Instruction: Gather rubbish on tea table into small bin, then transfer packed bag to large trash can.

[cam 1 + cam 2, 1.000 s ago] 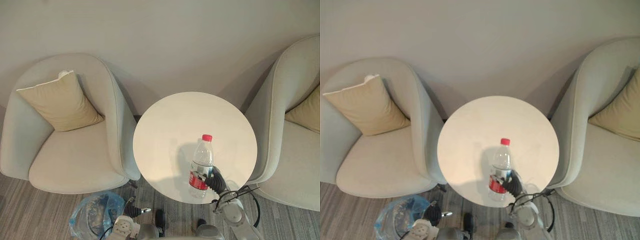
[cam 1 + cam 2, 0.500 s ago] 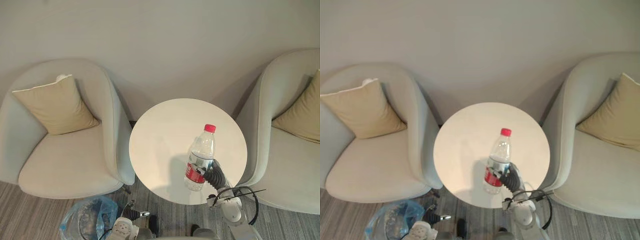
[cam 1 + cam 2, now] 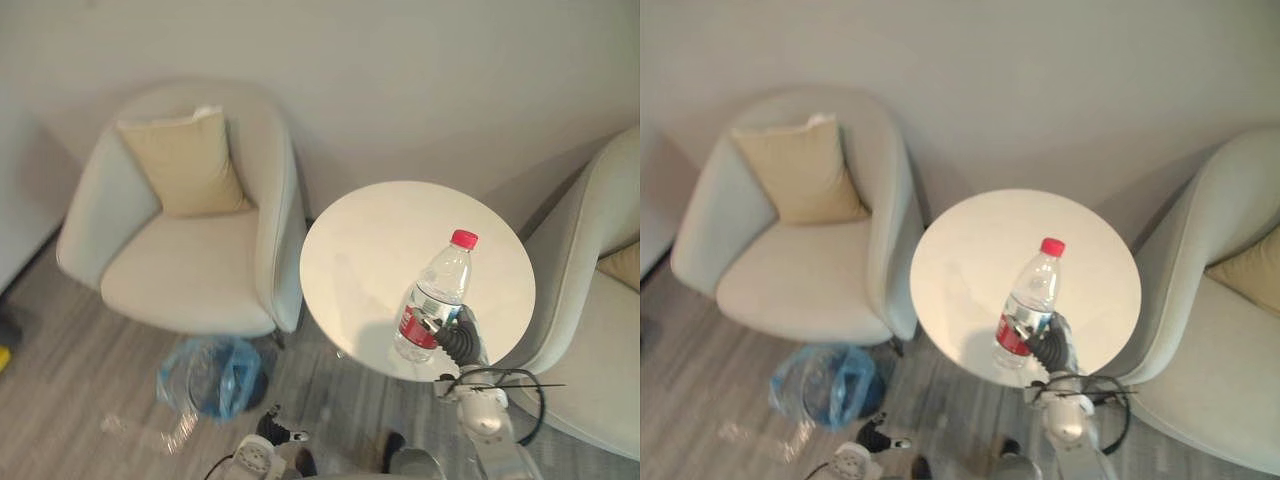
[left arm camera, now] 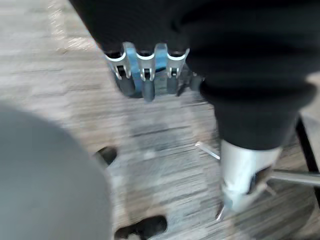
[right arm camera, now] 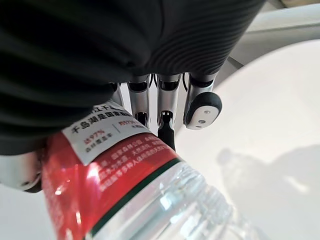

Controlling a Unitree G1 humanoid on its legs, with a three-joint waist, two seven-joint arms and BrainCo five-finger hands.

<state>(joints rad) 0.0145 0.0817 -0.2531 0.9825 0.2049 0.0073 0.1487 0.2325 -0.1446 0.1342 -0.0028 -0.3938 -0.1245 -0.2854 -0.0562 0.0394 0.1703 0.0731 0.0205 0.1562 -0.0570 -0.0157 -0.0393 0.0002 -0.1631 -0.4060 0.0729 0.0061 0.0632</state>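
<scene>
Right hand (image 3: pixel 1050 348) curled round clear bottle (image 3: pixel 1030 295) over table (image 3: pixel 970 260), blue-bagged bin (image 3: pixel 825 385) on floor (image 3: pixel 700 390)

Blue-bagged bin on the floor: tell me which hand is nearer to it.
Left. The left hand hangs low, close to the blue-bagged bin; the right hand is up at the tea table, curled round the water bottle.

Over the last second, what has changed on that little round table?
The right hand, shut round the water bottle, has tipped it, cap toward the robot's right, and seems to have raised it off the tea table. The camera itself swung left. The armchairs and blue-bagged bin stayed put.
</scene>
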